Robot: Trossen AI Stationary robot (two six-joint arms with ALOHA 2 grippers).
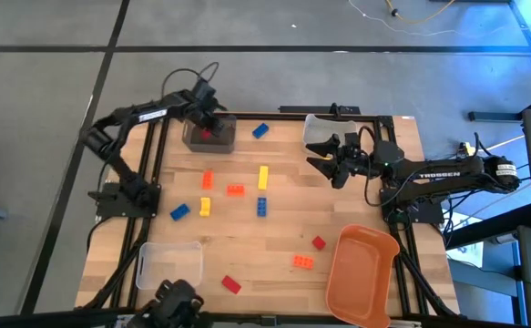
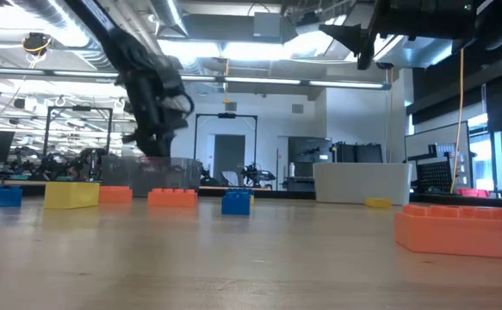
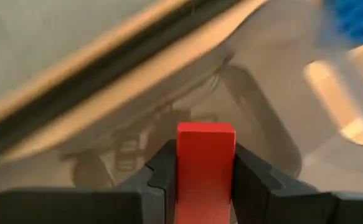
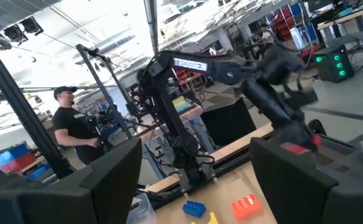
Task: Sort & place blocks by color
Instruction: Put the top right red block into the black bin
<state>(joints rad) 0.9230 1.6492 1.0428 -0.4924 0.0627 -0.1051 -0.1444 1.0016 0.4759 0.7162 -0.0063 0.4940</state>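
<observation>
My left gripper [image 1: 206, 123] is at the table's far left, over a dark see-through bin [image 1: 221, 138], and is shut on a red block [image 3: 206, 155]. My right gripper [image 1: 331, 166] is open and empty, raised above the table next to a clear bin [image 1: 318, 128] at the far right. Loose blocks lie flat on the table: blue [image 1: 260, 130], orange [image 1: 208, 179], orange [image 1: 236, 189], yellow [image 1: 263, 175], blue [image 1: 261, 206], yellow [image 1: 205, 206], blue [image 1: 179, 211], red [image 1: 319, 242], orange [image 1: 303, 261], red [image 1: 231, 284]. My left gripper pinches the red block's two opposite sides [image 3: 184, 168] between its two fingers [image 3: 159, 180]. The fingers come from above, pointing down into the bin. The block's free end [image 3: 206, 129] sticks out past the fingertips over the bin's floor; whether it touches the floor cannot be told.
A clear bin [image 1: 168, 264] stands at the near left and an orange bin [image 1: 363, 273] at the near right. The table's middle holds only the scattered blocks. A person [image 4: 75, 134] stands in the room beyond the table.
</observation>
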